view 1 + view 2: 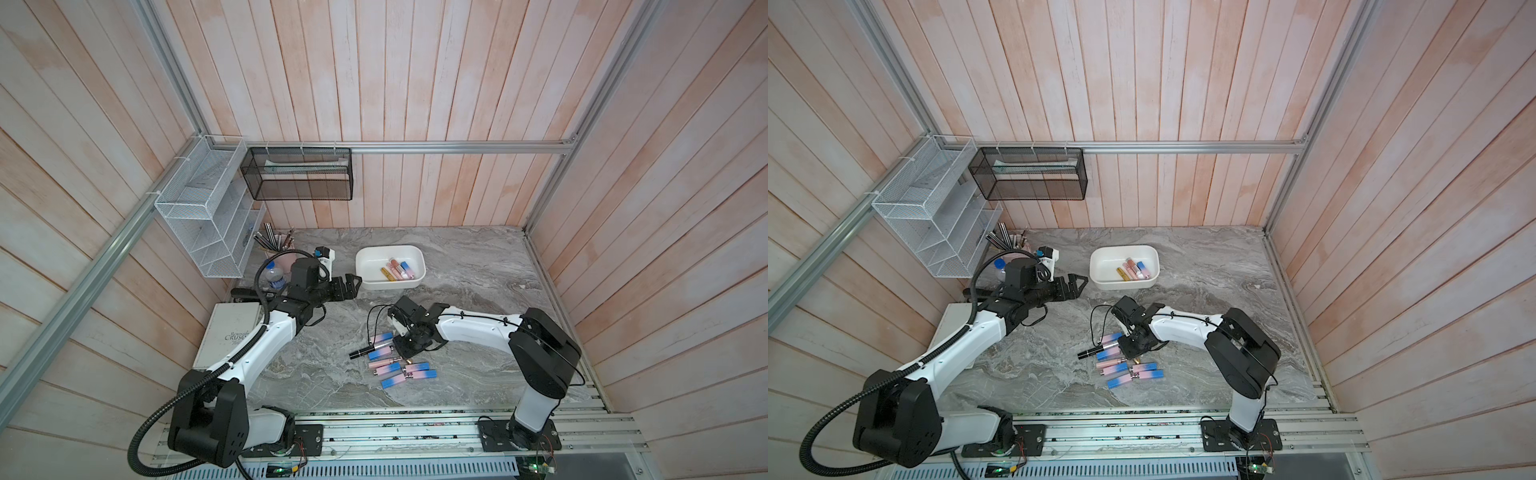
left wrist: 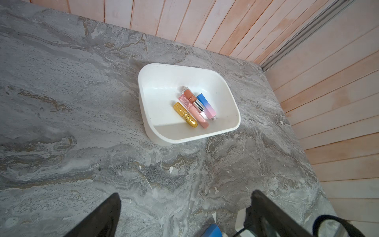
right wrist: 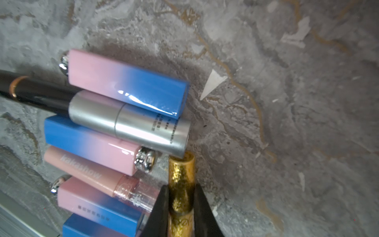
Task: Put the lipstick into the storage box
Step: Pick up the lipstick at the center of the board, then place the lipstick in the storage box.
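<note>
The storage box (image 1: pixel 368 266) (image 1: pixel 1104 266) (image 2: pixel 164 98) is a shallow white tub at the back middle of the marble table, with several lipsticks lying in it. More lipsticks (image 1: pixel 386 368) (image 1: pixel 1113 368), mostly pink-and-blue, lie in a cluster on the table nearer the front. My right gripper (image 1: pixel 404 352) (image 3: pixel 181 186) reaches down at that cluster's edge and is shut on a gold glitter lipstick (image 3: pixel 181 170), which touches the silver one (image 3: pixel 131 123). My left gripper (image 1: pixel 353 286) (image 2: pixel 185 197) hovers wide open just left of the box, holding nothing.
A white wire-mesh rack (image 1: pixel 203 216) and a black mesh basket (image 1: pixel 299 174) hang on the back left walls. A cup of pencils (image 1: pixel 274 245), a blue-capped bottle (image 1: pixel 274 276) and a grey book (image 1: pixel 232 332) sit along the left side.
</note>
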Controlling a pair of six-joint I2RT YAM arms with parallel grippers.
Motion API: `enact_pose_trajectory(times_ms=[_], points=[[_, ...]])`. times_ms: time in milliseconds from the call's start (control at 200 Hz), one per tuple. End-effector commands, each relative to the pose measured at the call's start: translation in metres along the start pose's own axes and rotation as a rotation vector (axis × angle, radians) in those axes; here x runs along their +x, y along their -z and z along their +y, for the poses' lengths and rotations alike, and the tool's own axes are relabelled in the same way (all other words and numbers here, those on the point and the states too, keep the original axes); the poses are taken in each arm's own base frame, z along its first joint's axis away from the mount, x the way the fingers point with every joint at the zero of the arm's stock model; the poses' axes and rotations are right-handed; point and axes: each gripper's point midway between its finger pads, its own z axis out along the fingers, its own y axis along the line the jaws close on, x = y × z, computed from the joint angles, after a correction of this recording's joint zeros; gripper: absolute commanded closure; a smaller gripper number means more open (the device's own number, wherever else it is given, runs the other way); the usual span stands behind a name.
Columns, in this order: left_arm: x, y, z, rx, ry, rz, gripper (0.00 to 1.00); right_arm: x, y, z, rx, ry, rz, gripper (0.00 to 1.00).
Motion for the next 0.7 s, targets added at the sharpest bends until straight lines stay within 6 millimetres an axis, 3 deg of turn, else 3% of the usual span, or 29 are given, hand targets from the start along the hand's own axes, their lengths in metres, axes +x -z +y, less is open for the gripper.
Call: enact_pose_trajectory(times_ms=[0,210,340,695], points=[[0.000,0.005,0.000,0.004,0.002,-0.008,0.00,0.000,0.006,-0.012,0.073,0.005,0.008,0.85],[-0.004,0.005,-0.001,0.006,-0.002,-0.030,0.00,-0.025,0.034,-0.021,0.110,0.015,-0.045,0.85],[-0.008,0.004,-0.001,0.006,-0.003,-0.047,0.00,-0.051,0.055,-0.029,0.115,0.012,-0.106,0.85],[-0.021,0.006,0.001,-0.022,-0.029,-0.090,0.00,-0.157,0.095,-0.060,0.172,0.045,-0.285,0.84]])
